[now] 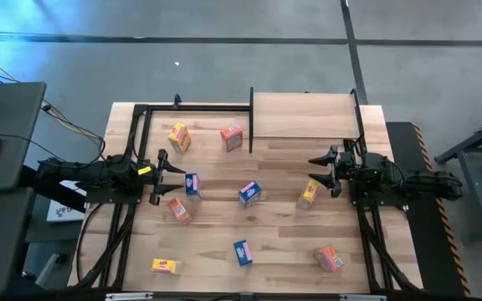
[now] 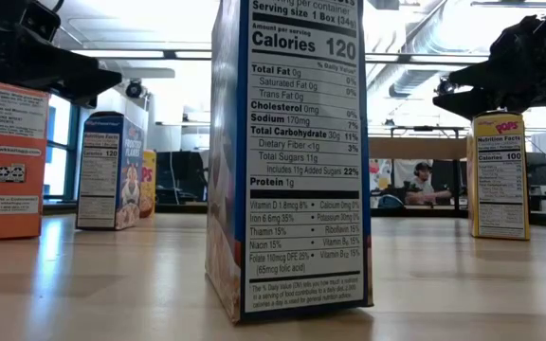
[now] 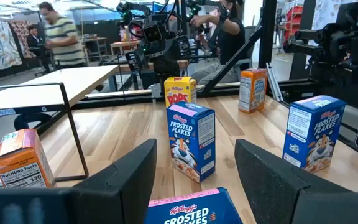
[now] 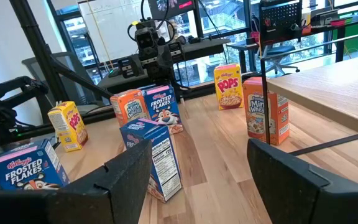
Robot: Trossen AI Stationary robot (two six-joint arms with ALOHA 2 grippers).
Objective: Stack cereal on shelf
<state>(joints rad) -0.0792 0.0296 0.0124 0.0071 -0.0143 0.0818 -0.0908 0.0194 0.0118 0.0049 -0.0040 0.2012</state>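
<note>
- left pincer (image 1: 172,176) hovered over the left side of the bench (image 1: 283,242), jaws apart, clamping nothing; a blue cereal box (image 1: 192,186) stood just beside its tips, an orange box (image 1: 179,211) near below it in the high view
- right pincer (image 1: 318,171) sat at the right side of the bench, jaws apart and empty, a yellow box (image 1: 308,195) just beside it
- shelf (image 1: 304,115) stood at the far right of the bench, light wood board on black uprights, no cereal on it
- all nine boxes were on the bench: a yellow one (image 1: 178,137) and an orange one (image 1: 232,138) near the shelf's left edge, a blue one (image 1: 249,193) mid-bench, another blue (image 1: 242,252) toward the near edge, a yellow one (image 1: 165,266) near the front left, an orange one (image 1: 328,258) front right
- low view was filled by a blue box's nutrition panel (image 2: 297,161) up close
- left wrist view showed a frosted flakes box (image 3: 191,141) upright between its own fingers (image 3: 126,180)
- people were visible in the room beyond the bench
</note>
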